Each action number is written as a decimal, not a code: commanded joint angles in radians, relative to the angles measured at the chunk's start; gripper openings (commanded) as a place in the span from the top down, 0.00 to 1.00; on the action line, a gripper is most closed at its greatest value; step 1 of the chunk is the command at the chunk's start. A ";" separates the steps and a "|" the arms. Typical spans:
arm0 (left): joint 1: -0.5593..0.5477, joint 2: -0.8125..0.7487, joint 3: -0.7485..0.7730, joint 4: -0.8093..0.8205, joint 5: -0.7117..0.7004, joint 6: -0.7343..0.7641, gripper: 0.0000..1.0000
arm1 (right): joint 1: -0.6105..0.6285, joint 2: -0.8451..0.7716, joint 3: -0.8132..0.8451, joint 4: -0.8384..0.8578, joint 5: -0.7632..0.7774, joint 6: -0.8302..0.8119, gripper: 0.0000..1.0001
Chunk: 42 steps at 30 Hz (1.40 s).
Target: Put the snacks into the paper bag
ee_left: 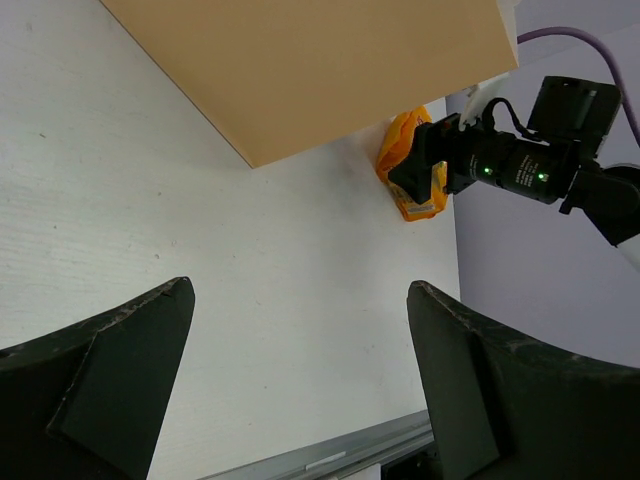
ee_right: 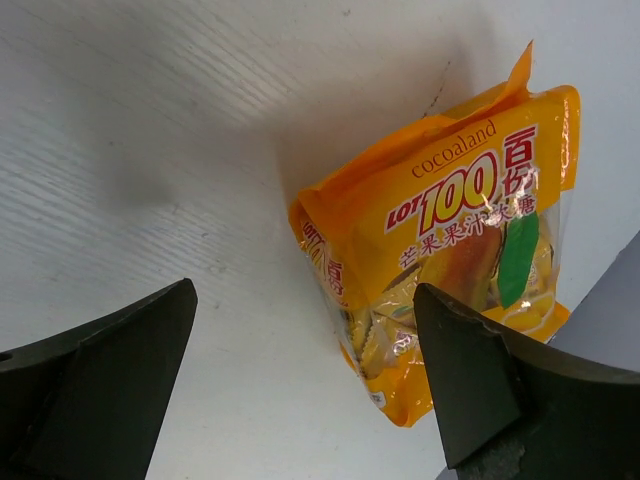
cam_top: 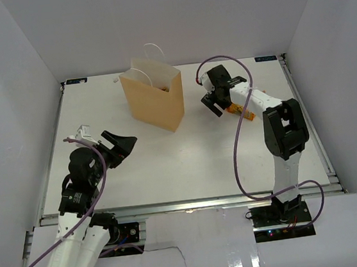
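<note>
The tan paper bag (cam_top: 155, 100) stands upright at the back middle of the table, white loop handles up; its side also fills the top of the left wrist view (ee_left: 300, 70). One snack shows: an orange-yellow pouch (ee_right: 440, 240) lying flat on the table right of the bag (cam_top: 245, 113) (ee_left: 412, 200). My right gripper (cam_top: 214, 107) (ee_right: 305, 340) hovers open just over the pouch's left end, holding nothing. My left gripper (cam_top: 123, 146) (ee_left: 300, 340) is open over bare table at the left, far from both. The bag's inside is hidden.
White walls close in the table on the left, back and right. A metal rail (cam_top: 186, 203) runs along the near edge (ee_left: 330, 455). A purple cable (cam_top: 238, 146) loops around the right arm.
</note>
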 commanded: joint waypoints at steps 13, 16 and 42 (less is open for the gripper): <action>0.000 -0.040 0.000 -0.003 -0.007 0.005 0.02 | -0.039 0.174 0.059 0.135 0.167 -0.167 0.39; 0.000 -0.032 0.004 -0.001 -0.007 0.005 0.02 | -0.041 0.164 0.036 0.146 0.157 -0.168 0.66; 0.000 -0.049 0.035 -0.020 -0.001 0.008 0.02 | -0.297 -0.386 0.059 0.600 -1.433 0.283 0.92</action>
